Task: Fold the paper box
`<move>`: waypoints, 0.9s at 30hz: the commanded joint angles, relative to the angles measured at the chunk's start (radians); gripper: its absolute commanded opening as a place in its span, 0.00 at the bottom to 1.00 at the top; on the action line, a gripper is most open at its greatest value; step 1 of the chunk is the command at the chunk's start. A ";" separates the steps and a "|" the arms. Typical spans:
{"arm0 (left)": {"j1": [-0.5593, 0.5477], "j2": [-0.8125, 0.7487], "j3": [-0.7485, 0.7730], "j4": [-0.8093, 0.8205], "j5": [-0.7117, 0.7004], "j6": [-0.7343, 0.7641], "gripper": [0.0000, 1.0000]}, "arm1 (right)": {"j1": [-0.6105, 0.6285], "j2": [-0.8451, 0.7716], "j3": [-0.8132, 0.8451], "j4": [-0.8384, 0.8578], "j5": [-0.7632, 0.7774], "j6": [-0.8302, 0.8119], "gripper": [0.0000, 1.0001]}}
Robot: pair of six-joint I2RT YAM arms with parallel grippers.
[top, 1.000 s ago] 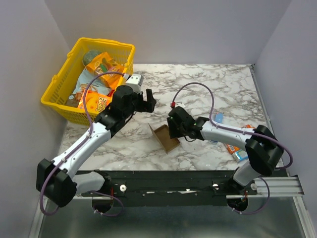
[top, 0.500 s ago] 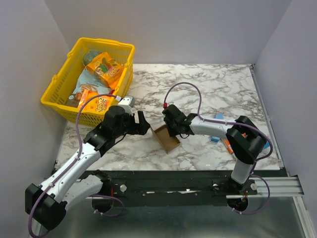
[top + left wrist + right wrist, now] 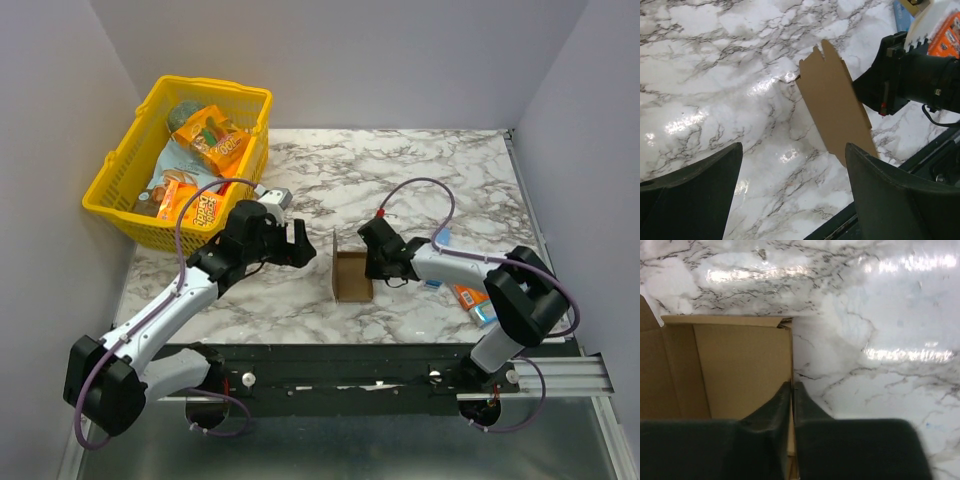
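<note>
The paper box, plain brown cardboard, stands on the marble table with its open side up and a tall flap raised on its left. My right gripper is shut on the box's right wall; in the right wrist view that thin wall edge sits pinched between the two fingertips of the right gripper, with the box interior to their left. My left gripper hovers open just left of the flap, holding nothing. In the left wrist view the left gripper is open, with the flap standing ahead of the right-hand finger.
A yellow basket with orange snack packets sits at the back left. Blue and orange packets lie by the right arm, and another blue packet is behind it. A black rail runs along the near table edge.
My right gripper has closed onto the box's right wall, and the box has turned square and shifted right. The left gripper has moved toward the near table edge, closer to the raised flap.
</note>
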 commanded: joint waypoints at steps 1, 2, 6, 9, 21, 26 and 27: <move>-0.001 0.015 0.029 0.101 0.171 0.029 0.92 | 0.004 -0.031 -0.042 -0.023 0.009 0.146 0.32; -0.003 0.025 0.029 0.112 0.201 0.020 0.92 | 0.004 -0.039 -0.034 -0.021 0.008 0.145 0.42; -0.070 0.108 0.081 0.103 0.229 0.043 0.91 | 0.002 -0.071 -0.017 -0.037 0.032 0.126 0.70; -0.142 0.168 0.139 0.008 0.159 0.090 0.90 | -0.002 -0.105 -0.026 -0.047 0.057 0.122 0.73; -0.211 0.309 0.213 -0.124 0.027 0.187 0.60 | -0.044 -0.345 -0.068 -0.118 0.190 0.036 0.74; -0.228 0.381 0.238 -0.132 0.080 0.244 0.45 | -0.099 -0.424 -0.084 -0.115 0.213 -0.030 0.74; -0.233 0.403 0.254 -0.138 0.084 0.257 0.42 | -0.101 -0.448 -0.086 -0.113 0.221 -0.044 0.74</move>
